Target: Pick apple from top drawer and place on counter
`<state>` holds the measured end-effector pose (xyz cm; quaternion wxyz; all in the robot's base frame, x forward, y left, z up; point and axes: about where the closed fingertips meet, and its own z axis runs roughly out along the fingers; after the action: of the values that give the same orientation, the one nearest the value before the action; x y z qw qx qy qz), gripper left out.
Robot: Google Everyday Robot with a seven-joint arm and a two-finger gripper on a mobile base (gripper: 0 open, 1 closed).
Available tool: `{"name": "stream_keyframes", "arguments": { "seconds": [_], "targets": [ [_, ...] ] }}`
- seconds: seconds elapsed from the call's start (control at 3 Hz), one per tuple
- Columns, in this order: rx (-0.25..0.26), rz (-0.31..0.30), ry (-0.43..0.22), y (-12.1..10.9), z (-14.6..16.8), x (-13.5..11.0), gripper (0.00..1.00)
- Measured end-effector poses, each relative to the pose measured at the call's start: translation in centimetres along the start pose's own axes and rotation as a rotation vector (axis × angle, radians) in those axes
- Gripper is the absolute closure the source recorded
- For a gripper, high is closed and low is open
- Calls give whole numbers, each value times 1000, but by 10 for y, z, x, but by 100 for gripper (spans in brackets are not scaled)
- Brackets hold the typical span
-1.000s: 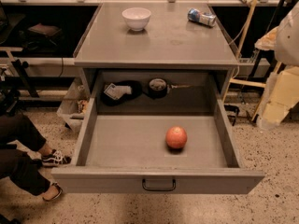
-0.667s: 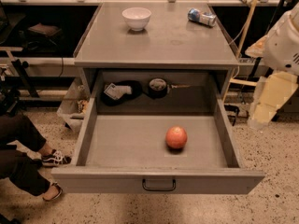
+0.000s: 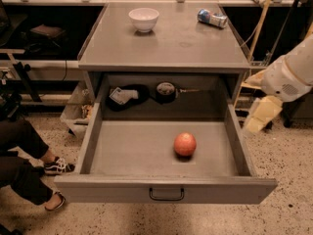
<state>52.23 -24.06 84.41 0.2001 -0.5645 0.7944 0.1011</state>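
The apple [image 3: 185, 144] is red-orange and lies on the floor of the open top drawer [image 3: 166, 191], right of its middle. The drawer is pulled far out, with a black wire handle on its front panel. The grey counter [image 3: 171, 45] is above it. My arm comes in from the right edge. Its pale gripper [image 3: 258, 115] hangs just outside the drawer's right wall, to the right of the apple and apart from it, with nothing in it.
A white bowl [image 3: 144, 18] and a lying can [image 3: 212, 18] sit at the back of the counter. Dark objects [image 3: 128, 96] and a round black item [image 3: 166, 89] lie at the drawer's back. A person's legs and shoes [image 3: 29, 170] are at left.
My arm and gripper have moved left and down, from the right edge to beside the drawer's right wall. The apple has not moved.
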Motion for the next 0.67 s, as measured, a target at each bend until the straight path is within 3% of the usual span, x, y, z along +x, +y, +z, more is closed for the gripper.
{"name": "stream_keyframes", "arguments": {
  "seconds": [0.33,0.67],
  "targets": [
    [-27,39,-89,-19,34,12,0],
    [-36,31,-93,-17,44,11,0]
  ]
}}
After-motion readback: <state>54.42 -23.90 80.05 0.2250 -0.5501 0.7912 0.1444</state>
